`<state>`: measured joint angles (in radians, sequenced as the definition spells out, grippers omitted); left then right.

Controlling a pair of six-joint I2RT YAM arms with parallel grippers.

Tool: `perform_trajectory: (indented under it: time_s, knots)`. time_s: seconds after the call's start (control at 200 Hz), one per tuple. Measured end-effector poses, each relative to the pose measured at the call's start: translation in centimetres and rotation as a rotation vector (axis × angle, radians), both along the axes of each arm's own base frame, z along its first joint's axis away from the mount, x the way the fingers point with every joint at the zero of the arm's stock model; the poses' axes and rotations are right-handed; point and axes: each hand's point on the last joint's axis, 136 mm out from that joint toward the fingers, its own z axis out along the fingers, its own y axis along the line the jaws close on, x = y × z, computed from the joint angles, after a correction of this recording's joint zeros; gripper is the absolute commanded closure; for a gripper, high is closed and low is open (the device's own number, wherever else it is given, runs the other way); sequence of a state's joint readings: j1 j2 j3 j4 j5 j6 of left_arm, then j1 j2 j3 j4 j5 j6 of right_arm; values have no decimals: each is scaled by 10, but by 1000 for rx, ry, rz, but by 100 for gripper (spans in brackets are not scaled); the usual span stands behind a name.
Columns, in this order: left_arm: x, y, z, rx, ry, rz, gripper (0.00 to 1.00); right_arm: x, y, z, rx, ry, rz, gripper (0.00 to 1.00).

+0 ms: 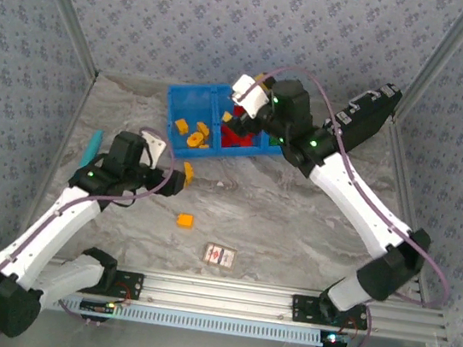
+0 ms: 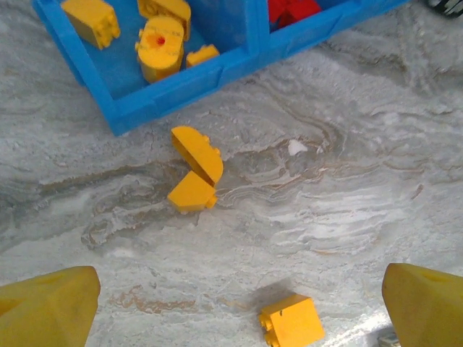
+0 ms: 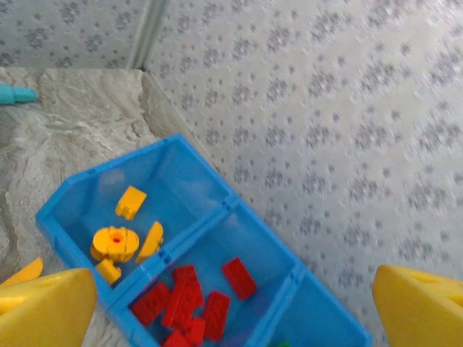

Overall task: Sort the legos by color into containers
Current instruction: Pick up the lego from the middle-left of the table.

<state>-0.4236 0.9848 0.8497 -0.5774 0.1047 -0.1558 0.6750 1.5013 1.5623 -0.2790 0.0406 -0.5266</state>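
Right end effector point(image 3: 233, 302) hangs spread wide above the blue tray point(image 3: 184, 177).

- I am seeing the blue tray point(image 3: 108, 172) sitting flat by the back wall.
- Yellow legos point(image 3: 114, 243), one round, are lying in its end box.
- Red legos point(image 3: 195, 296) are lying in the middle box.
- A curved yellow brick point(image 2: 197, 153) is touching a small yellow brick point(image 2: 192, 194) beside the tray.
- A square yellow brick point(image 2: 291, 322) is lying apart.
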Motion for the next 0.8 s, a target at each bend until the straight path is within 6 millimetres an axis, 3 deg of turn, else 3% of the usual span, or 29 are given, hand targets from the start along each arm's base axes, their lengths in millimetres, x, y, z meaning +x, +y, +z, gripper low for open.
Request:
perform_trajectory:
  time_s: [0.235,0.495,0.635,0.8]
  knots:
    - [-6,-26,-40,113,98,-25,0,-27,-62,-37,85,137,-191,0]
    - [-22,-41,-56,181,134,-6,0,-70,-132,-80,225,223,-374,0]
    - [-30,-51,-69,209,164,10,0,-84,-151,-101,259,257,-417,0]
    - [-37,-57,-90,241,206,40,2,-92,-157,-123,273,323,-445,0]
